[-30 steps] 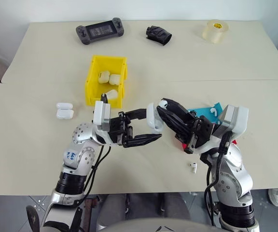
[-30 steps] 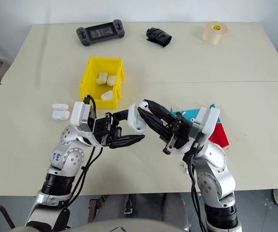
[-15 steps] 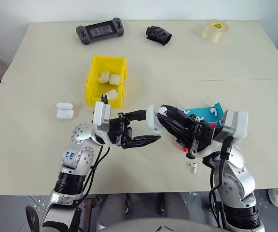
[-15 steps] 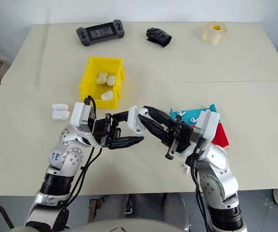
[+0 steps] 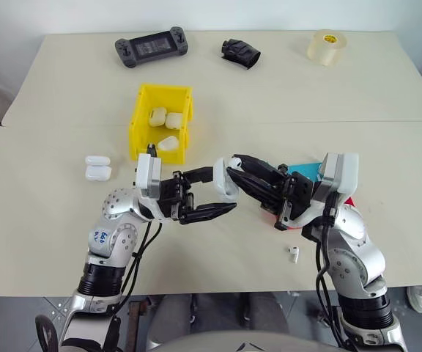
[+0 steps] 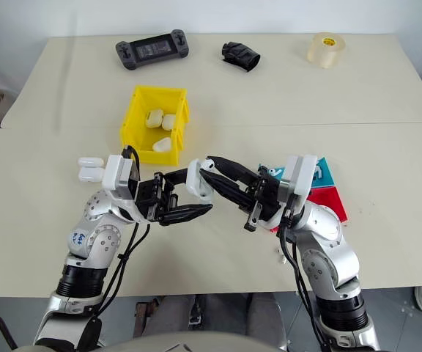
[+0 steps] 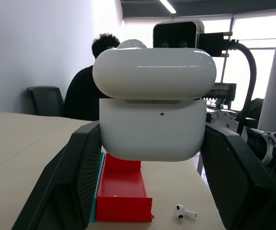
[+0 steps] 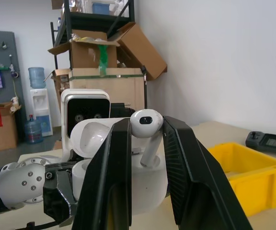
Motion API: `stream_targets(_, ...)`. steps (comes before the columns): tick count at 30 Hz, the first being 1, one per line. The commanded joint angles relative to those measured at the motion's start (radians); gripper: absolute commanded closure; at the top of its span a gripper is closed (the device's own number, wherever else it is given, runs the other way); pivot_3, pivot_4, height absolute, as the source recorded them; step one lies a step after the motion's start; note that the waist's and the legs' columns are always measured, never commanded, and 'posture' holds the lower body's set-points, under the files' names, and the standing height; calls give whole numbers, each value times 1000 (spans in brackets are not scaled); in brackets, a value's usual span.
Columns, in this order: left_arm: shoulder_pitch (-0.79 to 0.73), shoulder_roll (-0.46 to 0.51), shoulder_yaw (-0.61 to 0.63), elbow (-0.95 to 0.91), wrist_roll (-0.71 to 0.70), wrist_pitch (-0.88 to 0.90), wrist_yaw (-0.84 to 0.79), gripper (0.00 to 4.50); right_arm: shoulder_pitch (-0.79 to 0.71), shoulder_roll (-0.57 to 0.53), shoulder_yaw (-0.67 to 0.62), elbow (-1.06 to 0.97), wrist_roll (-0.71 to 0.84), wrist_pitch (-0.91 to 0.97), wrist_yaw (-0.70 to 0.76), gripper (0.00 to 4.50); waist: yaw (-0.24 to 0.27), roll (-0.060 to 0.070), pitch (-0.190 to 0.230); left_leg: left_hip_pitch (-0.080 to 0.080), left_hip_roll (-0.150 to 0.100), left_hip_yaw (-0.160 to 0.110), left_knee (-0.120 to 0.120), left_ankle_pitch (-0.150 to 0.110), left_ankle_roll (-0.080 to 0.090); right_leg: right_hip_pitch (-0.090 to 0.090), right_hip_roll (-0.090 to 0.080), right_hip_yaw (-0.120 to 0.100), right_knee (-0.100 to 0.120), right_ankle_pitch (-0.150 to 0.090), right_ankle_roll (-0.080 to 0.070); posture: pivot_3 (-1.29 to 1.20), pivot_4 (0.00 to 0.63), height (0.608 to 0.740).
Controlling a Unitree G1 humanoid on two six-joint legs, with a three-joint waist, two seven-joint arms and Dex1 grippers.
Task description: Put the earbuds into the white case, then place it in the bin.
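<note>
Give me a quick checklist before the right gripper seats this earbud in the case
1. Left gripper holds the white case: ok.
2. Case lid open: ok.
3. Right gripper pinches an earbud: ok.
4. Earbud stem pointing down toward the case: ok.
5. Stem lined up with its socket: cannot tell.
6. Second earbud lying on the table, within sight: ok.
7. Yellow bin has room for another case: ok.

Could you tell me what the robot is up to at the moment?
The left pincer holds an open white case above the table. The right pincer grips an earbud and holds it over the case's opening. Another earbud lies on the table, and the yellow bin already contains cases.
</note>
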Motion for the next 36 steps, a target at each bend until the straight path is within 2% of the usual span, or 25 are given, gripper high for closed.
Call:
stream_targets(1, -5, -11, -24, -58, -27, -12, -30, 1747, -9, -29, 4, -29, 30, 63, -1, 3899, 1, 0, 0, 0, 0, 0, 0, 0, 0, 0, 0, 0, 0, 0, 0, 0, 150, 740)
stream_targets(14, -23, -42, 2, -46, -29, -32, 7, 1747, 15, -78, -7, -66, 69, 137, -7, 3899, 1, 0, 0, 0, 0, 0, 0, 0, 0, 0, 0, 0, 0, 0, 0, 0, 150, 740)
stream_targets(19, -26, -44, 16, -42, -28, -37, 21, 1747, 40, -119, -61, -71, 79, 130, -2, 3899, 2, 0, 0, 0, 0, 0, 0, 0, 0, 0, 0, 0, -1, 0, 0, 0, 150, 740)
stream_targets(27, -34, -42, 20, -34, -31, -35, 15, 1747, 42, -133, -67, -64, 74, 114, 0, 3899, 1, 0, 0, 0, 0, 0, 0, 0, 0, 0, 0, 0, -1, 0, 0, 0, 150, 740)
stream_targets(32, -41, -39, 21, -28, -32, -34, 10, 1747, 32, -142, -66, -70, 149, 193, -20, 3899, 2, 0, 0, 0, 0, 0, 0, 0, 0, 0, 0, 0, -1, 0, 0, 0, 150, 740)
stream_targets(33, -42, -38, 21, -29, -32, -34, 9, 1747, 24, -132, -70, -66, 134, 171, -22, 3218, 2, 0, 0, 0, 0, 0, 0, 0, 0, 0, 0, 0, -1, 0, 0, 0, 150, 740)
stream_targets(36, -36, -38, 20, -38, -31, -30, 5, 1747, 12, -134, -75, -66, 147, 183, -18, 2327, 2, 0, 0, 0, 2, 0, 0, 0, 0, 0, 0, 0, -1, 0, 0, 0, 150, 740)
